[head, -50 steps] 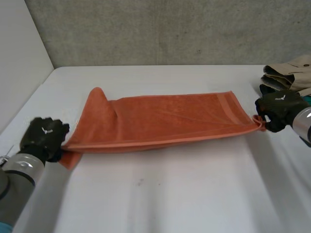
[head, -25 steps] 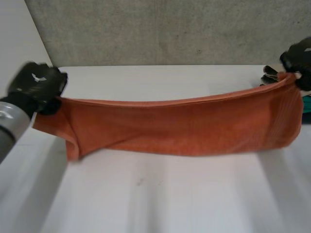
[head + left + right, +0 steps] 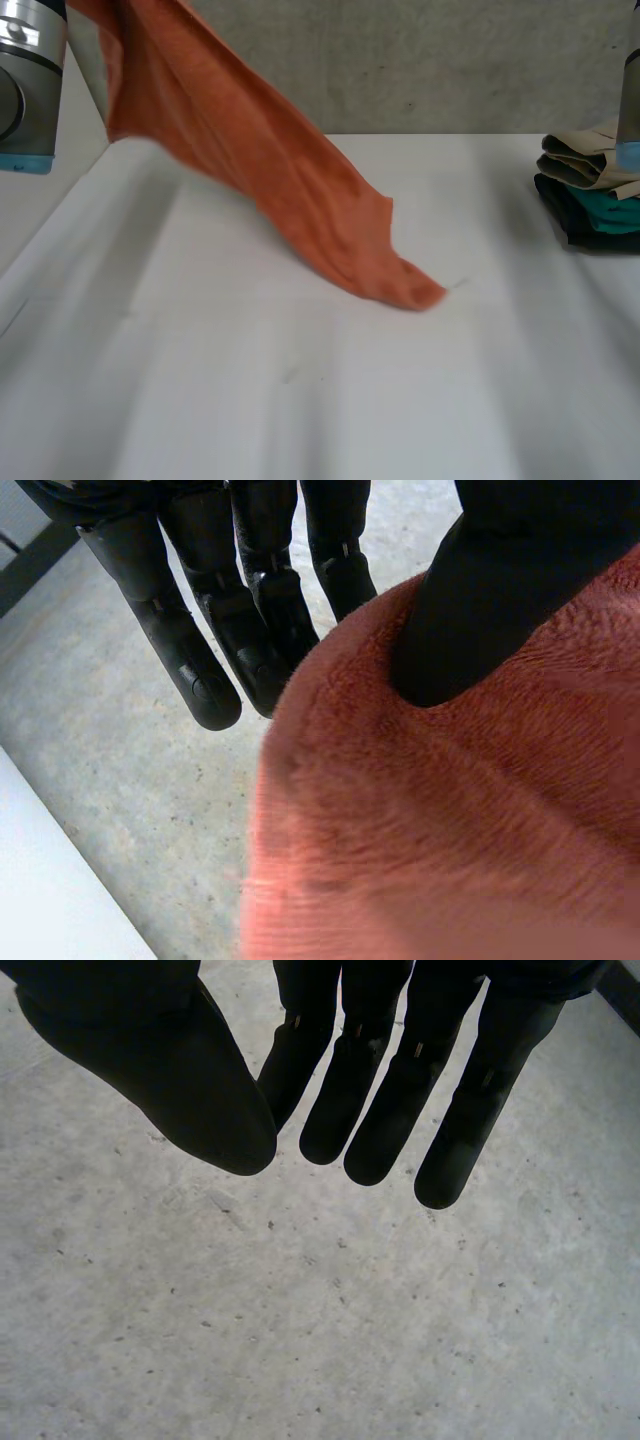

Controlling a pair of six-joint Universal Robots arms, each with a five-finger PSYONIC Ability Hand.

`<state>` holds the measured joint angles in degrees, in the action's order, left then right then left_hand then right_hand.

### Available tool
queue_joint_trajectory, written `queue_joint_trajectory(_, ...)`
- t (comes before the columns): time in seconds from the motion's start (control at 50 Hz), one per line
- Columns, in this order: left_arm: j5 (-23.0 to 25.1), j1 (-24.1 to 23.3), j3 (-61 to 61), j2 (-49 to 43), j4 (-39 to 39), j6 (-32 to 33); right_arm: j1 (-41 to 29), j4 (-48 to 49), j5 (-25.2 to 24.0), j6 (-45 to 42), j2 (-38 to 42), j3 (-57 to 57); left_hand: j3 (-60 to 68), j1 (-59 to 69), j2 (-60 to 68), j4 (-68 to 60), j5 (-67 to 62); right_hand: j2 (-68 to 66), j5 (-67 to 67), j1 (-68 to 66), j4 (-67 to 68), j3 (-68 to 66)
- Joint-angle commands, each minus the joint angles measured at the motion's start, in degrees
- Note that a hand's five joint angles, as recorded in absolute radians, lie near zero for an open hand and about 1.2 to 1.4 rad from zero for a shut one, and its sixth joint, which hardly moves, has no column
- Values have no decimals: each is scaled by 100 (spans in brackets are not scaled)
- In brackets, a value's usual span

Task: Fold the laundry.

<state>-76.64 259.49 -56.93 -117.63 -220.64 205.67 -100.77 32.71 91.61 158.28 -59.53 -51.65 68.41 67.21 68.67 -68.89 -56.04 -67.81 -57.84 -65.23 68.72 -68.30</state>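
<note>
Hanging from left hand (image 3: 500,580) thumb pinch, far left: orange terry towel (image 3: 280,190), long axis slanting down-right to white counter (image 3: 300,400). Right hand (image 3: 150,1060) fingers straight, empty.

towel (image 3: 300,200) top cut off, clothes stack (image 3: 590,195) cropped

Head view: high, between and behind the arms, looking down over the white table (image 3: 300,400) to the grey wall (image 3: 420,70).
Left wrist view: very near, along the left hand (image 3: 175,630), facing the wall.
Right wrist view: along the right hand (image 3: 395,1100), facing the wall.
Shared: the wall in all three; the orange towel (image 3: 270,180) in head and left wrist views.
</note>
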Motion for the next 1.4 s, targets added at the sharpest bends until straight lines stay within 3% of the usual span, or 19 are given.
queue_joint_trajectory(0.02,35,-82,-1477,468,416,-106,-171,-1080,-379,-7,38,-635,1159,1279,1133,-1111,-1396,773,777,516,-865,822)
queue_joint_trajectory(0.06,43,-135,-1995,801,390,-133,-233,-1319,-573,-7,47,-767,1159,1279,1133,-1111,-1396,3137,3141,2880,-3229,3187)
queue_joint_trajectory(0.1,43,-153,-2295,1013,355,-133,-277,-1652,-880,1,73,-908,1159,1279,1133,-1111,-1396,4571,4574,4313,-4662,4620)
queue_joint_trajectory(0.16,105,-197,-2788,1382,250,-133,-294,-2144,-1214,1,178,-961,1159,1279,1133,-1111,-1396,5500,5504,5242,-5591,5549)
queue_joint_trajectory(0.26,281,-302,-3351,2076,170,-115,-364,-2752,-1646,1,266,-891,1159,1279,1133,-1111,-1396,5520,5524,5263,-5611,5569)
queue_joint_trajectory(0.38,492,-381,-3913,3078,161,-106,-672,-2779,-2059,19,565,-645,1159,1279,1133,-1111,-1396,5570,5574,5313,-5662,5620)
queue_joint_trajectory(0.48,527,-416,-4239,3685,179,-115,-1128,-2788,-2445,36,1222,-180,1159,1279,1133,-1111,-1396,5436,5440,5179,-5528,5486)
queue_joint_trajectory(0.6,518,-539,-4572,4326,223,-133,-1612,-2770,-2455,36,2190,496,1159,1279,1133,-1111,-1396,5352,5356,5095,-5443,5401)
queue_joint_trajectory(0.74,571,-689,-4740,4863,249,-133,-1990,-2788,-2165,36,3421,1727,1159,1279,1133,-1111,-1396,4498,4502,4240,-4589,4547)
queue_joint_trajectory(0.76,606,-689,-4766,4951,258,-141,-2017,-2805,-2139,36,3517,1806,1159,1279,1133,-1111,-1396,3744,3748,3487,-3836,3794)
queue_joint_trajectory(0.78,623,-689,-4793,4986,258,-141,-2034,-2814,-2086,28,3649,1886,1159,1279,1133,-1111,-1396,1206,1210,948,-1297,1255)
queue_joint_trajectory(0.8,641,-689,-4819,5013,249,-141,-2043,-2814,-2042,10,3685,1912,1159,1279,1133,-1111,-1396,-502,-498,-759,410,-452)
queue_joint_trajectory(0.84,685,-680,-4898,5022,232,-133,-2035,-2779,-1867,19,3677,1922,1159,1279,1133,-1111,-1396,-1219,-1215,-1477,1128,-1170)
queue_joint_trajectory(0.94,694,-566,-4916,4934,267,-133,-1842,-2639,-963,-7,2723,1537,1159,1279,1133,-1111,-1396,-1219,-1216,-1477,1128,-1170)
queue_joint_trajectory(0.98,694,-418,-4933,4873,311,-124,-1605,-2568,-934,-7,2281,1238,1159,1279,1133,-1111,-1396,-1219,-1216,-1477,1128,-1170)
queue_joint_trajectory(1.16,711,602,-4977,4802,618,-141,-401,-2655,-1918,-69,-722,-695,1159,1279,1133,-1111,-1396,-1219,-1216,-1477,1128,-1170)
queue_joint_trajectory(1.32,773,972,-4986,4741,1338,-150,582,-4208,-2129,-376,-2411,-1040,1159,1279,1133,-1111,-1396,-1219,-1216,-1477,1128,-1170)
queue_joint_trajectory(1.4,1071,972,-4907,4460,1918,-141,717,-5081,-2262,-798,-2643,-1040,1159,1279,1133,-1111,-1396,-1219,-1216,-1477,1128,-1170)
